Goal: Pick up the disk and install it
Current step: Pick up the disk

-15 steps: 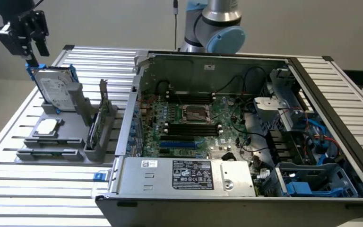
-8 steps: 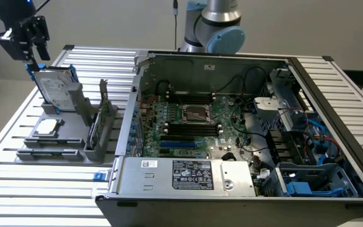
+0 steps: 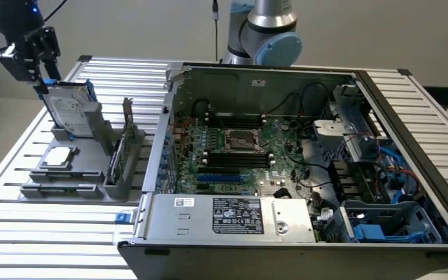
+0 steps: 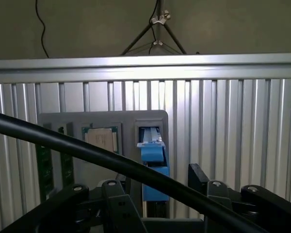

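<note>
Gripper [image 3: 37, 73] hung open just over the disk [image 3: 70, 109], which stood upright in its grey holder [image 3: 68, 175]; pick-up and install not yet done.

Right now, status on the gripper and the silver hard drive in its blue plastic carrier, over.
Gripper open, poised above silver hard drive in blue carrier. Drive upright in grey holder, not lifted. Black cable crosses wrist view.

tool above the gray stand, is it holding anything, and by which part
Nothing is held: the tool stands open over the top edge of the disk, which sits upright in the gray stand.
</note>
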Available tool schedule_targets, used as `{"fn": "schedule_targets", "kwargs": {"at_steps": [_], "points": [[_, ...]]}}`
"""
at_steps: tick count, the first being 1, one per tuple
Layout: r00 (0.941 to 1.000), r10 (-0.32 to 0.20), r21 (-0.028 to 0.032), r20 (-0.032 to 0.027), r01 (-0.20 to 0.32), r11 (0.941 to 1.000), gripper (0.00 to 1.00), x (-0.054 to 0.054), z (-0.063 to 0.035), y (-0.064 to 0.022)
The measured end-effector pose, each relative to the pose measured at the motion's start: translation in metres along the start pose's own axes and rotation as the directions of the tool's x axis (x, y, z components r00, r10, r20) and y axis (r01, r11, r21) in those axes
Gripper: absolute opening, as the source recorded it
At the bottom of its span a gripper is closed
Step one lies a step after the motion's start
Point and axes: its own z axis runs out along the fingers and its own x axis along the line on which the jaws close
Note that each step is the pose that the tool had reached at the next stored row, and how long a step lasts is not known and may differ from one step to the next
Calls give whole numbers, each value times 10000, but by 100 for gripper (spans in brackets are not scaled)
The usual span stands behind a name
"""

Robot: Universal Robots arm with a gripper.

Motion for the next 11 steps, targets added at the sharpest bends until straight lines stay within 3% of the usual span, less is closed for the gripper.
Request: {"fn": "schedule_targets", "kwargs": {"at_steps": [11], "points": [[9997, -242, 12, -2, 242, 9997, 60, 14, 200, 0]]}}
